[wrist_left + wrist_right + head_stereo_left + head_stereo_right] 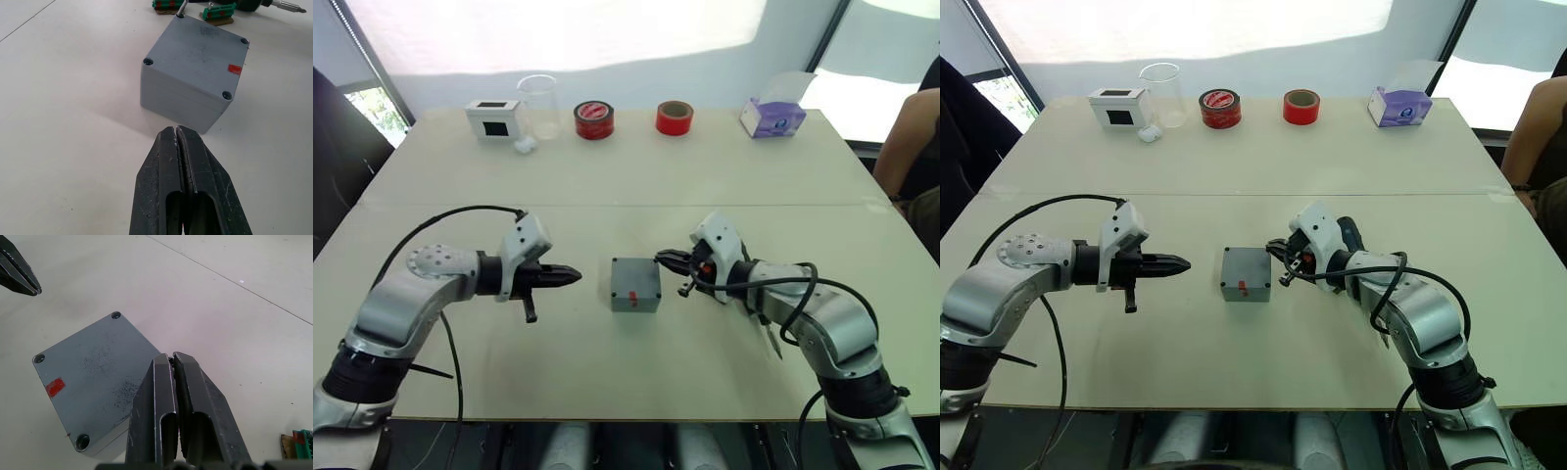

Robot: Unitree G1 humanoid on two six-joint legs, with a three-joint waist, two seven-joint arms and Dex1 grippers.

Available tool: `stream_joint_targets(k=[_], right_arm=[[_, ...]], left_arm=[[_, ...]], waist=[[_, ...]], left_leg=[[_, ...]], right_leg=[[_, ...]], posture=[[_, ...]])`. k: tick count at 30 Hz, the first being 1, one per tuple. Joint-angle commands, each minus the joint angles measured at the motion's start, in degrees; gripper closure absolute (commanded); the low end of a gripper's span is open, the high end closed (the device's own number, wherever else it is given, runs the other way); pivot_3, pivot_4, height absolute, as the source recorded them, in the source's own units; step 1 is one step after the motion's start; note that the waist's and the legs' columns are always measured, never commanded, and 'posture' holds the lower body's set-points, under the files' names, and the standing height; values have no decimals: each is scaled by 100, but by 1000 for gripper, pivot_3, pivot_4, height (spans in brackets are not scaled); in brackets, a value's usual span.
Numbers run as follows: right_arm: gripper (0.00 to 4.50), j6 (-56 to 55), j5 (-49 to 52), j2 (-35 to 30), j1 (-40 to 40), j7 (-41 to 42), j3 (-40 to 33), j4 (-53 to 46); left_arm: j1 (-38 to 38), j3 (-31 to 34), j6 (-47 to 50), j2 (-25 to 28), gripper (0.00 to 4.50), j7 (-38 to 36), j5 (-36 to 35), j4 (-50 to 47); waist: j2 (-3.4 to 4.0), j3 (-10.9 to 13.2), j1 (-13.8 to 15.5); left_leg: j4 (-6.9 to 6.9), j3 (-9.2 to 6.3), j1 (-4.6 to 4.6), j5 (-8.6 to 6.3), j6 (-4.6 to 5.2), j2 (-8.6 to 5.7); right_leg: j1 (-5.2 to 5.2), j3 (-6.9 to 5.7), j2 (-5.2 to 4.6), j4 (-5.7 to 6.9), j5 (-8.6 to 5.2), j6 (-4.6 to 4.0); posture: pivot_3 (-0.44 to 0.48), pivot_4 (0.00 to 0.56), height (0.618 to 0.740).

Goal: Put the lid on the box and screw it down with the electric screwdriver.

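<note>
Lid [195, 54] sits on the box [635, 285] at table centre, between my grippers. Left gripper [570, 276] is closed, empty, pointing at the box's left side. Right gripper [668, 259] is closed, empty, just beside its right edge, the nearer one. Electric screwdriver [274, 4] lies on the table beyond the box, on my right arm's side.

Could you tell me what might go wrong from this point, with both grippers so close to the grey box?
1. The lid rests on the box with three of its corner holes looking unfilled, so a nudge from the shut left gripper or right gripper could shift it.
2. The electric screwdriver lies on the table by the green pieces, near the right arm, which might knock it away.
</note>
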Motion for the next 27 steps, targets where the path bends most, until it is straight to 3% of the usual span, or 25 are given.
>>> stream_joint_targets(k=[1,23,27], right_arm=[[4461,-53,5,-12,-13,14,11,-192],[4461,-73,-129,-5,-181,73,149,138],[3366,-56,-100,11,-220,95,124,168]], left_arm=[[-12,-3,-106,8,4500,-23,11,-115],[52,8,-129,-50,4500,29,52,-159],[68,-18,-108,-72,4500,70,60,-217]], waist=[[0,0,0],[0,0,-1],[0,0,4]], left_leg=[[0,0,0,0,0,0],[1,0,0,1,-1,0],[2,0,0,2,-1,0]], right_leg=[[0,0,0,0,0,0],[0,-5,10,2,3,5],[0,-6,11,3,3,5]], posture=[[0,150,740],[0,150,740],[0,150,740]])
